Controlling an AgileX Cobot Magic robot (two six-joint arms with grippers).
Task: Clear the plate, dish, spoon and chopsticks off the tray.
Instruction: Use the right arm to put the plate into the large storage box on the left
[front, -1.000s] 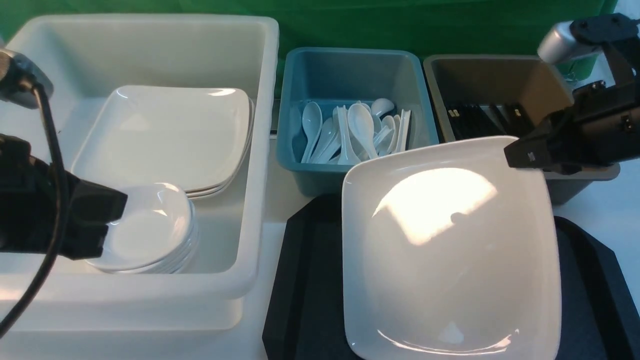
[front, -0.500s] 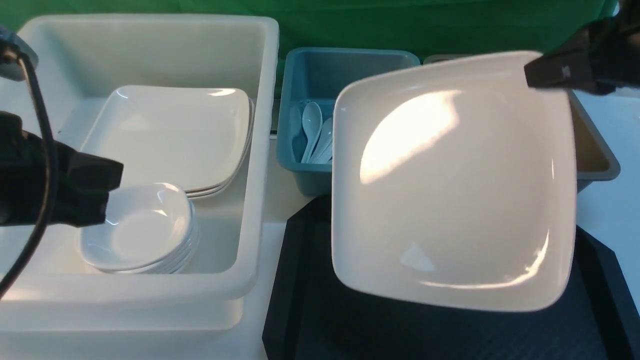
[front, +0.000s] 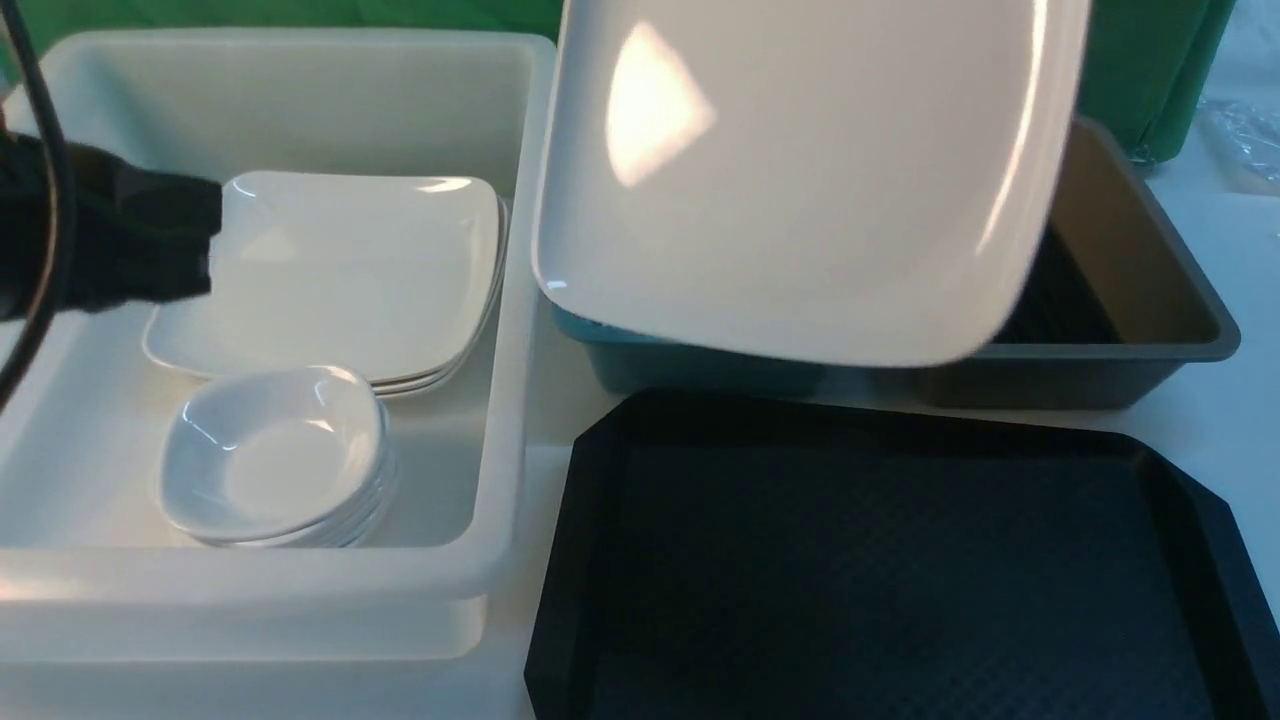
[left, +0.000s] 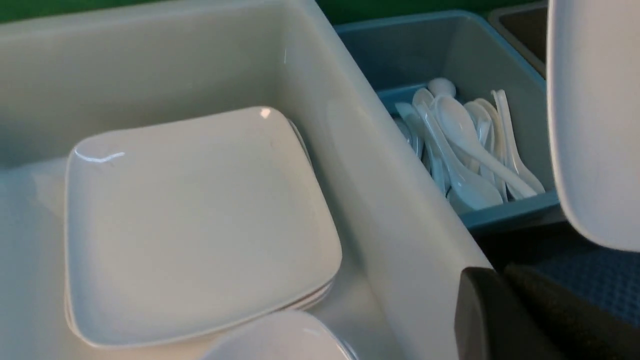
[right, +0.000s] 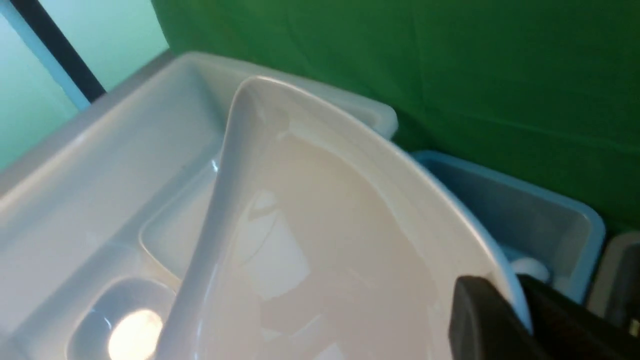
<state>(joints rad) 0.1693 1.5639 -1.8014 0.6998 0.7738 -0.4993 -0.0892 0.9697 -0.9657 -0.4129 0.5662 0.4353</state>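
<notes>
While aloft, plate (front: 800, 180) in right gripper (right: 515, 312) (rim-width)

Staged test bench, prob. a robotics lab set up like a canteen dish-return station, not a real kitchen. A green cloth backdrop (right: 450, 75) hangs behind a plain white tabletop (front: 1220, 420). 3 plastic tubs sit side by side w/ tableware sorted by type: a white tub (front: 520, 300) w/ a stack of square plates (front: 340, 270) & a stack of small dishes (front: 270, 460), a blue tub (left: 450, 50) full of spoons (left: 465, 150), and a grey-brown tub (front: 1130, 250). A black tray (front: 900, 560) lies in front.
</notes>
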